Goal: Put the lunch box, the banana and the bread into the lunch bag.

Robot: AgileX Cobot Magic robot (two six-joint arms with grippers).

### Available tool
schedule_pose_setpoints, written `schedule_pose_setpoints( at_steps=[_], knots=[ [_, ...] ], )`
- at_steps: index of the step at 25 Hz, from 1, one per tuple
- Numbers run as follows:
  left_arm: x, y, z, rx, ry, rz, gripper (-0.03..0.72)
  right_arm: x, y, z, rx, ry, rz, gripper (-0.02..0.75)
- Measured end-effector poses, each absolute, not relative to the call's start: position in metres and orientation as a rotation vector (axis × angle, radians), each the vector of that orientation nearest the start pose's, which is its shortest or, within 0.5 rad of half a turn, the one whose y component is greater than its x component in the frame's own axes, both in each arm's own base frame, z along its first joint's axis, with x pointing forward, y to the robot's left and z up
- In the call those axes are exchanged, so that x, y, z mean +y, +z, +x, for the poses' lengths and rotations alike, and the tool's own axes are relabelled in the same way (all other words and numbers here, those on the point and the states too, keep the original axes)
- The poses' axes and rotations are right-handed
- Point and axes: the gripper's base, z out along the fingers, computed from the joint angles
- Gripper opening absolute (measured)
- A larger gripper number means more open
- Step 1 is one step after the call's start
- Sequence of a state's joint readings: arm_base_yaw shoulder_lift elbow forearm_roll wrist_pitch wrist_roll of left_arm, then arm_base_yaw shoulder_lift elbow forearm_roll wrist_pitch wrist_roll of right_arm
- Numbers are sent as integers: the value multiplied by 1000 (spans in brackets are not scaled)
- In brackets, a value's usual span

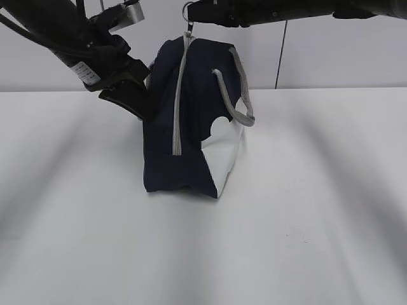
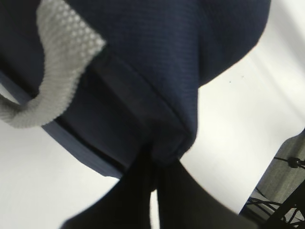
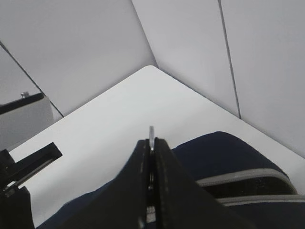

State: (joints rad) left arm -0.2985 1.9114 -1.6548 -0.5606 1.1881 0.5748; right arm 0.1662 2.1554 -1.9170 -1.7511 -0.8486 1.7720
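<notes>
The navy lunch bag stands on the white table with its grey zipper running up the front, and a grey strap handle hangs at its right. My right gripper reaches in from the upper right and is shut on the metal ring pull above the bag's top; the ring's edge pokes out between the closed jaws. My left gripper is shut on a fold of the bag's fabric at its left side. The lunch box, the banana and the bread are out of view.
The white table stretches round the bag, with a pale wall behind it. A dark metal frame shows at the table's side in the left wrist view. The table's rounded far corner meets the wall.
</notes>
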Motion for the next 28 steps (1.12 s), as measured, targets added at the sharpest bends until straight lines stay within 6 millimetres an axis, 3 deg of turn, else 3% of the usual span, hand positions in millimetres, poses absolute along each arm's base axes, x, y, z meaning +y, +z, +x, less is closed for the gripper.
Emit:
schedule_pose_setpoints(
  at_steps=[10, 20, 28],
  knots=[
    [-160, 278, 372, 2604, -688, 986, 1, 152, 297, 498, 1752, 899, -795, -16],
    [-160, 269, 375, 2630, -694, 989, 1, 154, 313, 495, 1701, 919, -884, -16],
    [-160, 267, 377, 2632, -686, 987, 1, 152, 307, 503, 1718, 866, -841, -16]
  ],
)
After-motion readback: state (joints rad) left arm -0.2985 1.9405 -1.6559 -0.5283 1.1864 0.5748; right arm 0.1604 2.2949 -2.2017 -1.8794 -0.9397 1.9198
